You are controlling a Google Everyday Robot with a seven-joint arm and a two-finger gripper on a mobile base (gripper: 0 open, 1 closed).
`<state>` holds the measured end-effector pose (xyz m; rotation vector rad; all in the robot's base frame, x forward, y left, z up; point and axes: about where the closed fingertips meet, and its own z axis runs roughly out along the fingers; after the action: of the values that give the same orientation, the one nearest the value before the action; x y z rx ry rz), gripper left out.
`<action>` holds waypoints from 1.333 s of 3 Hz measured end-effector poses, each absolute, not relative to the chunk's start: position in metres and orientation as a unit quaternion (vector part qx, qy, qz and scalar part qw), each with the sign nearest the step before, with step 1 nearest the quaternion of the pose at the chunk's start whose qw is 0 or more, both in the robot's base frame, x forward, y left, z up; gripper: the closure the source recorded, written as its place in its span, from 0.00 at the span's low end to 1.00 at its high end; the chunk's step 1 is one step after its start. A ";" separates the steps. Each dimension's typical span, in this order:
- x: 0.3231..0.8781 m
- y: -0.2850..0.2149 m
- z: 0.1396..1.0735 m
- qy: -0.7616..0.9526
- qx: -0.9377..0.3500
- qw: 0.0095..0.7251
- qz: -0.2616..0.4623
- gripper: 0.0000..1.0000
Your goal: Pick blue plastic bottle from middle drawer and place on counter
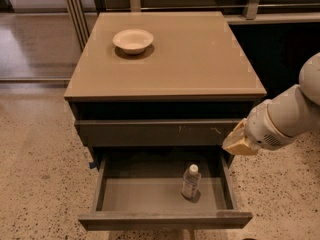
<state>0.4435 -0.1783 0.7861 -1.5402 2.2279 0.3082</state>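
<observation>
The blue plastic bottle (190, 182) stands upright in the open middle drawer (165, 220), right of the middle of its grey floor. It is clear with a white cap. The tan counter (180, 59) tops the dark cabinet. My white arm comes in from the right, and my gripper (240, 142) hangs at the drawer's right side, level with the closed drawer front above. It is above and to the right of the bottle, apart from it and holding nothing that I can see.
A shallow cream bowl (133, 40) sits on the counter at the back left. The closed drawer front (150, 132) with pale scratch marks is just above the open drawer. Speckled floor lies on both sides. A glass partition stands at the back left.
</observation>
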 end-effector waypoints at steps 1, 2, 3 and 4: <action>0.448 -0.178 0.794 0.798 -0.554 0.214 0.101 1.00; 0.448 -0.177 0.790 0.799 -0.555 0.211 0.092 1.00; 0.441 -0.181 0.736 0.801 -0.559 0.201 0.080 1.00; 0.443 -0.185 0.660 0.807 -0.543 0.214 0.092 1.00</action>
<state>0.4435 -0.1849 0.6604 -1.5062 2.2390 0.2561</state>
